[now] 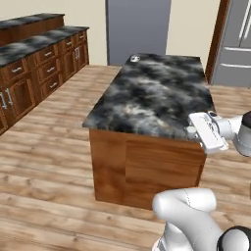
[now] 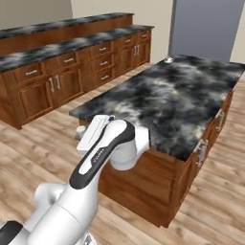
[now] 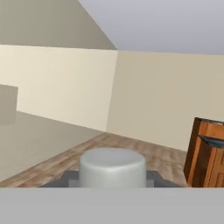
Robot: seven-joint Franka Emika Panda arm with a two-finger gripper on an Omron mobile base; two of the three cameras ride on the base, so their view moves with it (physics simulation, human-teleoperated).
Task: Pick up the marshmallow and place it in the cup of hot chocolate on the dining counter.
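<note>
In the hand view the marshmallow [image 3: 112, 165], a stubby white cylinder, sits between my dark fingertips [image 3: 70, 178], and my gripper [image 3: 112, 180] is shut on it. From the base views the hand hangs sideways at the near edge of the dining counter [image 1: 152, 93] [image 2: 177, 100], with the marshmallow [image 1: 191, 130] [image 2: 80, 130] at the gripper [image 1: 192, 131] [image 2: 82, 132] tip. The cup of hot chocolate [image 1: 134, 59] [image 2: 168, 60] stands small at the counter's far corner, well away from the hand. Its contents are too small to make out.
Reddish wood cabinets with a marbled top [image 1: 34, 68] [image 2: 62, 62] run along the left wall. A steel fridge [image 1: 235, 44] stands at the back right, and a grey panel [image 1: 138, 29] behind the counter. Wood floor [image 1: 44, 166] surrounds the island.
</note>
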